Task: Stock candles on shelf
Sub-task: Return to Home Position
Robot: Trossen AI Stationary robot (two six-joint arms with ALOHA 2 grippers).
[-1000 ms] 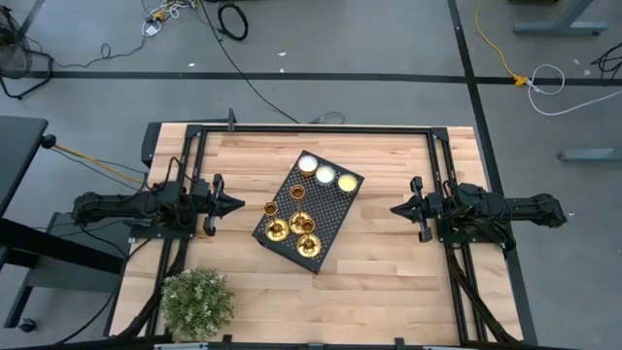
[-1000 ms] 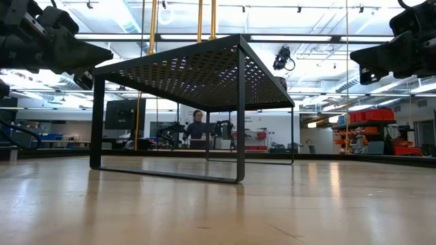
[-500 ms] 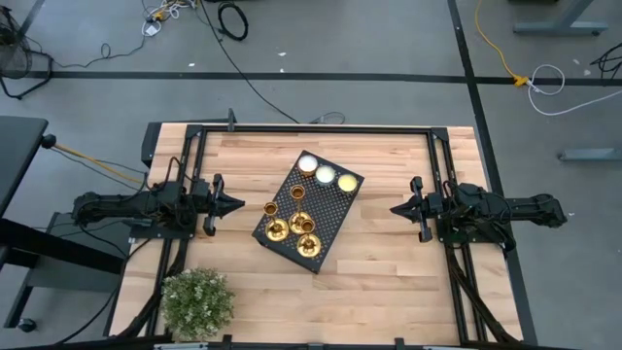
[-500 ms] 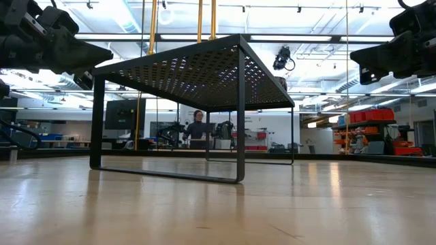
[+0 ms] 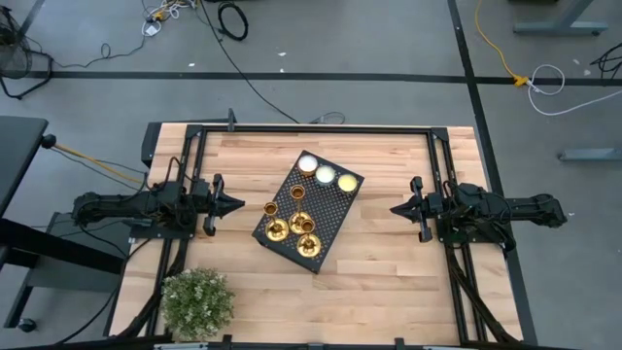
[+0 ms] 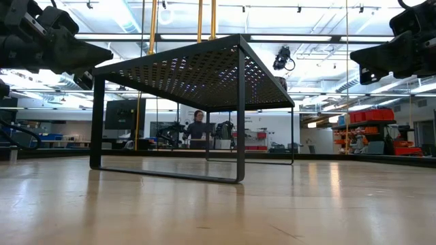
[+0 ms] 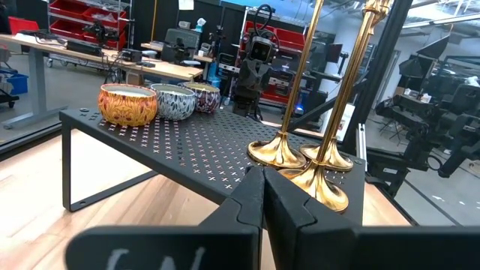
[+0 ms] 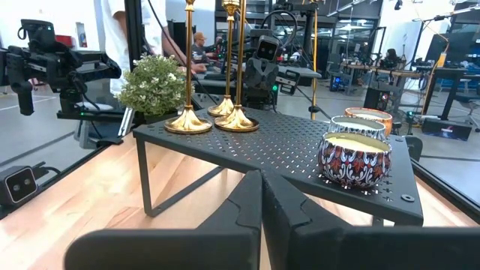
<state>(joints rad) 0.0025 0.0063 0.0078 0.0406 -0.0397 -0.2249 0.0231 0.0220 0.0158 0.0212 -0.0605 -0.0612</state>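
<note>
The black perforated shelf (image 5: 309, 209) stands on its legs at the table's middle. Three gold candlesticks (image 5: 301, 225) stand on their round bases on its near end; they also show in the left wrist view (image 7: 322, 161) and the right wrist view (image 8: 225, 112). Their tops are out of both wrist views. My left gripper (image 5: 241, 204) hovers shut and empty left of the shelf. My right gripper (image 5: 394, 208) hovers shut and empty right of it. In the low view the shelf (image 6: 197, 68) stands between both grippers.
Three round tin candles (image 5: 325, 175) sit on the shelf's far end, also seen in the right wrist view (image 8: 354, 159). A bushy green plant (image 5: 197, 301) stands at the table's near left corner. A person (image 6: 197, 126) is in the room behind.
</note>
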